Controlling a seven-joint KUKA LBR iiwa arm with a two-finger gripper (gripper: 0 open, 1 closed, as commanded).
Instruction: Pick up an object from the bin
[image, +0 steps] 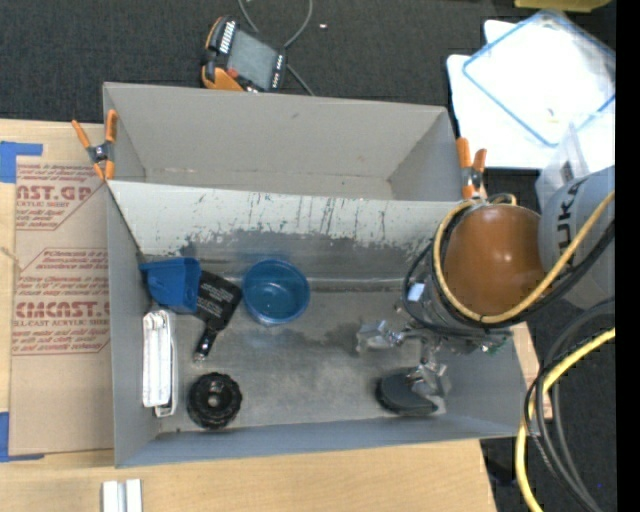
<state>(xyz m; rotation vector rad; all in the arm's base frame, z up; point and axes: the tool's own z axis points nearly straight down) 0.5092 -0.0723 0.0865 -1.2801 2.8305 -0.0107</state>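
The gripper (405, 357) hangs low at the right end of the bin (300, 140), its two metal fingers (378, 337) spread with nothing between them. The nearer finger is just above a dark rounded thing (403, 396) by the front right corner. Nothing crowds it: the blue bowl (275, 290), black gadget (214, 304), blue wad (172, 283), white bar (157, 362) and black round cap (213, 398) lie well apart to the left.

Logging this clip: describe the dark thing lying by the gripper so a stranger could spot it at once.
In the grey bin, look to the near right corner, right by the gripper. A dark, flattish oval thing lies there alone; the black round disc sits far off at the near left.
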